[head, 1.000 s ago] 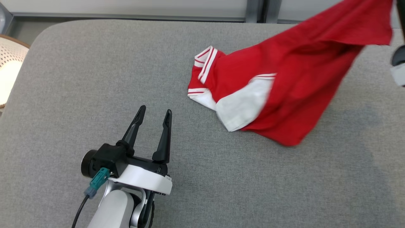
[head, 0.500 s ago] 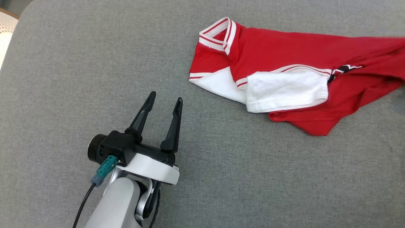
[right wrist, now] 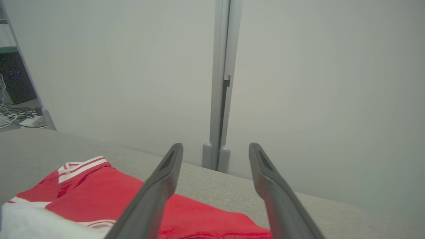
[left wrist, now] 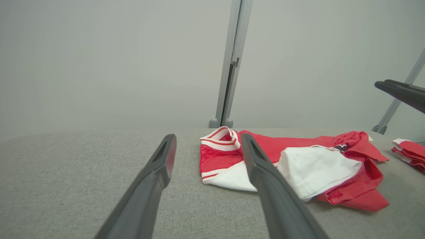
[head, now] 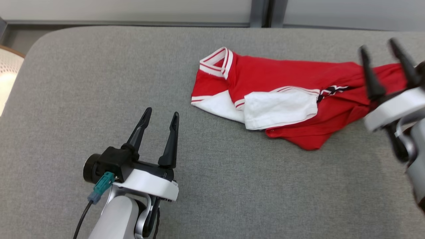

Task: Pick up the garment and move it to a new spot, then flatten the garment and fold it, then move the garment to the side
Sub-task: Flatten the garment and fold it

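Jaws first: the left jaws stand parted with nothing between them, their two dark fingers (head: 138, 132) well above bare grey tabletop (head: 232, 192) and pointing toward its far edge. The right jaws are parted about as widely and are also empty. Their fingers (head: 370, 78), blurred in the head view, are raised above the right end of the garment (head: 282, 74). A teal plug (head: 103, 186) with a black cable sits on the left wrist.

The garment lies crumpled on the tabletop between the two arms, apart from the left fingers. It is red cloth with white panels folded on top and a red-and-white striped band at its left end. A small dark mark with white on it shows near its right end — too small to read.

Another red-and-white cloth (left wrist: 408, 149) lies further right. A pale perforated basket (head: 8, 73) stands beyond the tabletop's left edge.
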Available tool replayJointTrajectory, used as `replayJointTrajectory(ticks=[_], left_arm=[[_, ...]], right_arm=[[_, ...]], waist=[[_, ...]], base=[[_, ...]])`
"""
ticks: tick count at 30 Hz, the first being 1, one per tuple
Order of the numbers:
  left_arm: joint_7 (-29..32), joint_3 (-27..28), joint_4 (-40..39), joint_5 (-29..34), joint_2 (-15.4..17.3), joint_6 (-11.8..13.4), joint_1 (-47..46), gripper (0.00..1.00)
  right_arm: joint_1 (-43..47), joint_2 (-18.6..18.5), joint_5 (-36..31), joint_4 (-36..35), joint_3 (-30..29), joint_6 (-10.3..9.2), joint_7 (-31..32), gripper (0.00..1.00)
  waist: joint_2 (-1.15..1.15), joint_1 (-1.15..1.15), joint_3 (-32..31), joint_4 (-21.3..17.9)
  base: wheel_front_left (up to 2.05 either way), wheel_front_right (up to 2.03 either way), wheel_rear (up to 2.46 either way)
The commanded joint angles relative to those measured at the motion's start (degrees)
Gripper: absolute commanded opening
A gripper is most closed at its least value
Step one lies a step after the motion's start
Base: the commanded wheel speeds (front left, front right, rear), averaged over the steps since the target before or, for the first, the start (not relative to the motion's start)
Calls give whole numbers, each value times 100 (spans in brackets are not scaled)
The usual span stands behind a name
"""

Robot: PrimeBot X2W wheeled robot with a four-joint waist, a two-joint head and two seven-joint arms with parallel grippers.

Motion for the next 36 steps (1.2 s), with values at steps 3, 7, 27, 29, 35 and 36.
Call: replayJointTrajectory(ticks=[3,7,27,29,35,36], left_arm=[[-9,74,-24,30,22,-18,211,100],[-8,113,-28,54,22,-47,401,100],[-9,-43,-143,-188,21,3,429,100],[-8,-98,-109,-386,23,47,447,100],[-8,-302,-124,-520,22,115,339,100],[-8,-322,-126,-538,22,125,332,100]], right_arm=[[710,253,-169,-800,-93,-3,-50,100],[1648,608,-614,-1604,-263,-2,-44,100],[2214,1079,-1821,-1549,131,-2,313,100],[2077,1142,-1866,-1305,158,-2,403,100],[1822,1245,-1979,-570,-20,-2,547,100],[1765,1237,-1988,-470,-81,-2,540,100]], waist=[[0,0,-434,-123],[0,0,-662,-125],[0,0,-402,564],[0,0,-335,713],[0,0,-132,1164],[0,0,-112,1225]], base=[[0,0,0],[0,0,0],[0,0,0],[0,0,0],[0,0,0],[0,0,0]])
